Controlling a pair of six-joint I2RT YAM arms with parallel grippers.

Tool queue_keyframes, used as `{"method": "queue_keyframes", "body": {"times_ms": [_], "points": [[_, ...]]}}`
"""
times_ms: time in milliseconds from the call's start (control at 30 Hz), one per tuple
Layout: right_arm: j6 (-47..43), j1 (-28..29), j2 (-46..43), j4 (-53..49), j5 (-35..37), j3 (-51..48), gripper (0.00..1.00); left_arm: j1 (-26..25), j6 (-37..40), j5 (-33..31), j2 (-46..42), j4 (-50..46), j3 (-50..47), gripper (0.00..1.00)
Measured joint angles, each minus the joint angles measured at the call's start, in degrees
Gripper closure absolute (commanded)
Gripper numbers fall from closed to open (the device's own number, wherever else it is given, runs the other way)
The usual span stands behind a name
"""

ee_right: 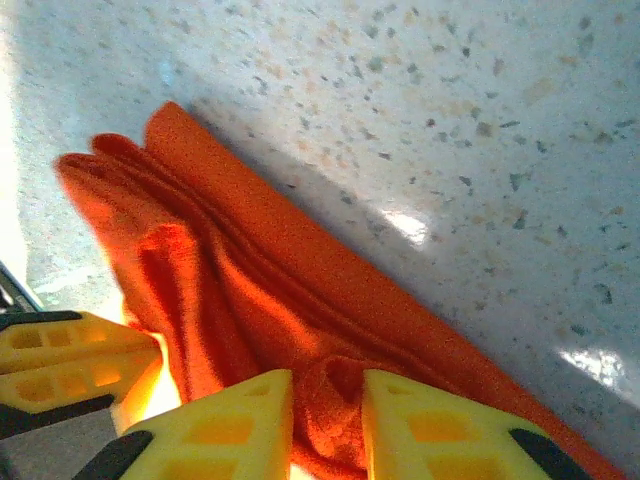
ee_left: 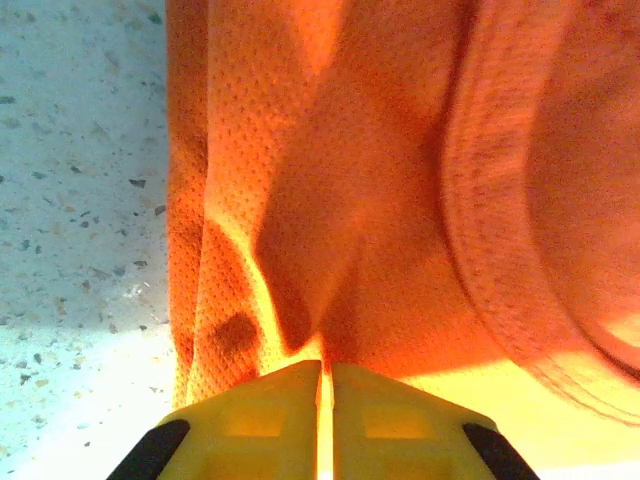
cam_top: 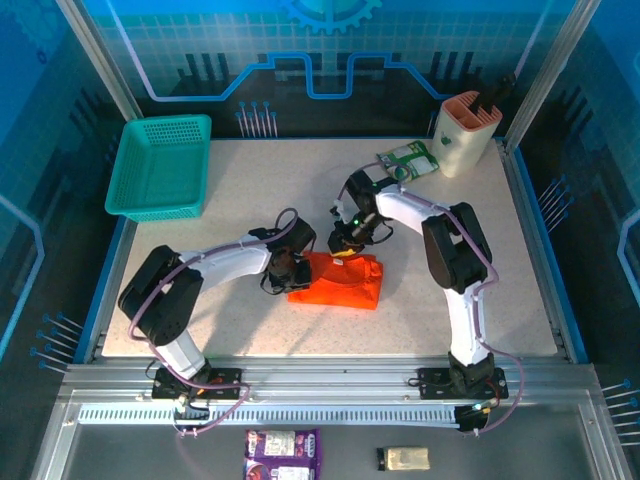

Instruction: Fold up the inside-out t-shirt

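Orange t-shirt (cam_top: 338,282) folded mid-table (cam_top: 250,200), betw both grippers. L gripper (ee_left: 326,366) fingers pressed together, pinching cloth at shirt's left edge. R gripper (ee_right: 327,388) part open at back edge. Speckled top, teal basket (cam_top: 160,165) far-left corner, blue walls.

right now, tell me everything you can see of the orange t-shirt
The t-shirt is bright orange, thin dimpled cloth with a stitched hem, no print. It lies folded in a compact layered rectangle near the middle of the speckled table. The left fingers pinch a fold at its left end; the right fingers are apart at its far edge.
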Motion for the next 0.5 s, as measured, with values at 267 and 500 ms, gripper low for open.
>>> {"method": "queue_keyframes", "body": {"times_ms": [267, 500], "points": [[-2.8, 0.0, -5.7, -5.7, 4.1, 3.3, 0.67, 1.5, 0.2, -0.8, -4.2, -0.4, 0.2, 0.86], [-1.2, 2.2, -7.5, -2.6, -0.9, -3.9, 0.69, 1.9, 0.5, 1.7, -3.0, 0.8, 0.3, 0.88]]}}
